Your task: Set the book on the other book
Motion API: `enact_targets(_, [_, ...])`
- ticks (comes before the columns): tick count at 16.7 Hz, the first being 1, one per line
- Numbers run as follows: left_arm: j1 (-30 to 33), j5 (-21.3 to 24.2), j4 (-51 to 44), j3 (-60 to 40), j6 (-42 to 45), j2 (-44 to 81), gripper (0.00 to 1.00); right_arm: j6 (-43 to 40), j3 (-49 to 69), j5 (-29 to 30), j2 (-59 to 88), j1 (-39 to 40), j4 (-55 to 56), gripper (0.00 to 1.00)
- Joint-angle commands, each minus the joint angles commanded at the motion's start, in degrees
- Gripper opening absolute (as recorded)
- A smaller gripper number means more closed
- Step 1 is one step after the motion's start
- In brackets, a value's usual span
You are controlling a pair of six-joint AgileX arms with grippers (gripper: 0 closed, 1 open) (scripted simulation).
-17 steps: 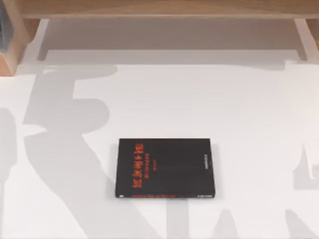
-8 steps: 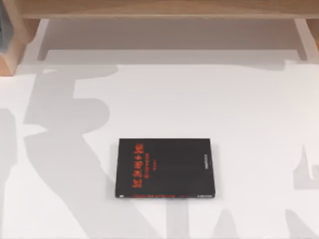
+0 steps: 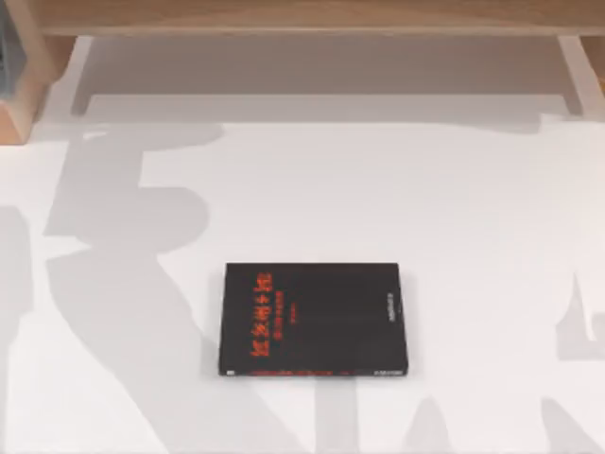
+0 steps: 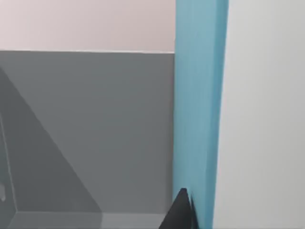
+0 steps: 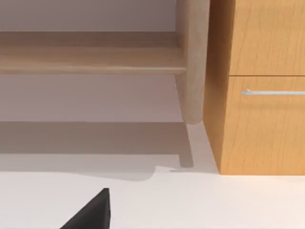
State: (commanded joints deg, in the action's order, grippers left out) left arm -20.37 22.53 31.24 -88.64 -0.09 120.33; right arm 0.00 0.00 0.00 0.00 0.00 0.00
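The other book (image 3: 315, 320), black with red characters along its left side, lies flat on the white table (image 3: 378, 189) a little front of centre in the top view. The book (image 4: 198, 109) runs through the left wrist view as a close teal-blue strip with white beside it. My left gripper (image 4: 198, 215) is shut on the book, with one dark fingertip (image 4: 181, 212) pressed against the teal cover. The grey surface behind the book is in shadow. My right gripper (image 5: 93, 212) shows as a dark tip above the white table, away from both books.
A wooden shelf (image 3: 302, 17) runs along the table's far edge, with a wooden upright (image 3: 21, 85) at the far left. In the right wrist view stand a round wooden leg (image 5: 193, 62) and a wooden drawer cabinet (image 5: 267, 90). Arm shadows lie across the table.
The arm shadows at the table's left and right edges have not shifted. The black book has not moved.
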Motion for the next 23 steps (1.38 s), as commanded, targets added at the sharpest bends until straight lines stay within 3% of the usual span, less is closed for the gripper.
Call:
enact_targets(8, [-0.2,0.4,-0.9,1.3,0.1,-2.2,0.00,0.0,0.0,0.0,0.0,0.0,0.0,1.00])
enact_targets(12, [0.4,-3.2,-1.4,2.8,2.1,-7.7,0.00,0.0,0.0,0.0,0.0,0.0,0.0,1.00])
enact_targets(17, [9.0,-15.1,-1.6,3.3,9.3,-22.3,0.00,0.0,0.0,0.0,0.0,0.0,0.0,1.00])
enact_targets(23, [33.0,-34.4,-5.1,7.9,20.8,-35.8,0.00,0.0,0.0,0.0,0.0,0.0,0.0,1.00])
